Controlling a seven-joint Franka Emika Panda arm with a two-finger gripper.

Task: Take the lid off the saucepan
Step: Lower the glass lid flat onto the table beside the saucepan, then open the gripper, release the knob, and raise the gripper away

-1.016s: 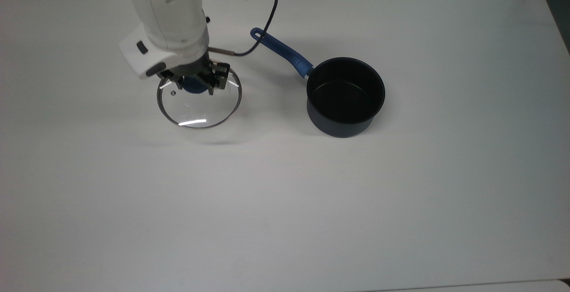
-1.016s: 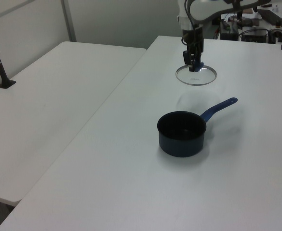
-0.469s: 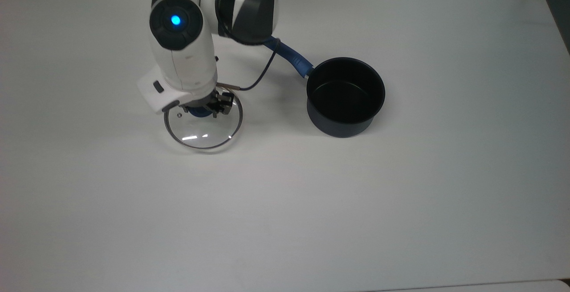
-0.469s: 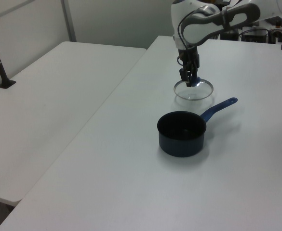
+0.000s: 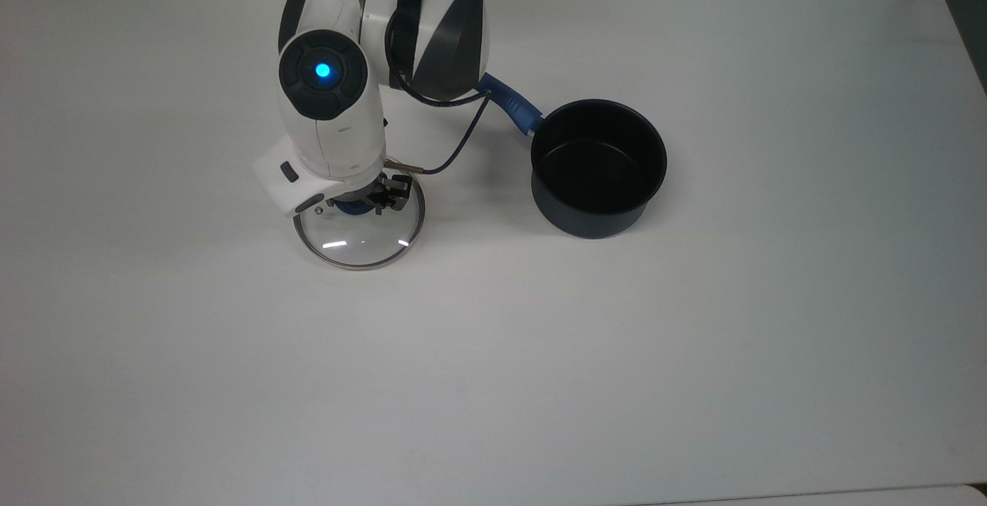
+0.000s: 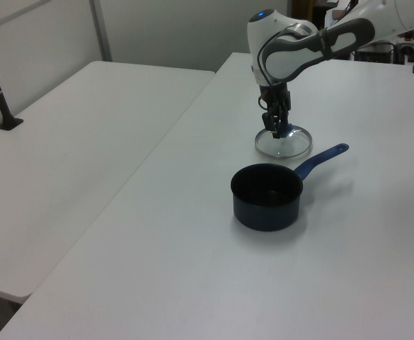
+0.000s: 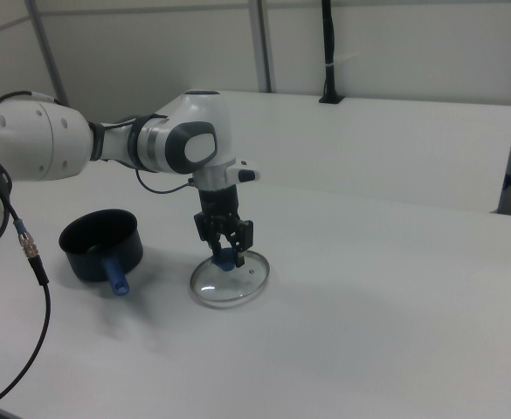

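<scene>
Top view: the lid (image 5: 359, 232) lies flat on the white desk (image 5: 493, 352), well apart from the saucepan (image 5: 598, 168), which stands at about 3 o'clock from it with its black inside uncovered. The saucepan's blue handle (image 5: 510, 104) points toward 10 o'clock and runs under the arm (image 5: 385, 51). The hand (image 5: 359, 204) sits over the far half of the lid, at about 12 o'clock from the lid's middle, with its fingers down either side of the blue knob (image 5: 353, 207). A dark cable (image 5: 455, 147) loops from the arm toward the hand.

Left view: the lid (image 6: 283, 144) rests on the desk (image 6: 192, 234) at roughly 12 o'clock from the saucepan (image 6: 266, 197), the two not touching. The saucepan's handle (image 6: 322, 160) reaches toward 2 o'clock. The hand (image 6: 277, 129) comes straight down onto the lid's centre, closed widely about the knob.

Right view: the saucepan (image 7: 102, 244) stands at 9 o'clock from the lid (image 7: 230, 281), its handle (image 7: 114, 276) pointing toward 6 o'clock. The hand (image 7: 225, 256) hangs upright over the lid, the fingers (image 7: 240, 237) gripping the blue knob (image 7: 224, 259) between them, and the lid's rim lies against the desk (image 7: 377, 332)
</scene>
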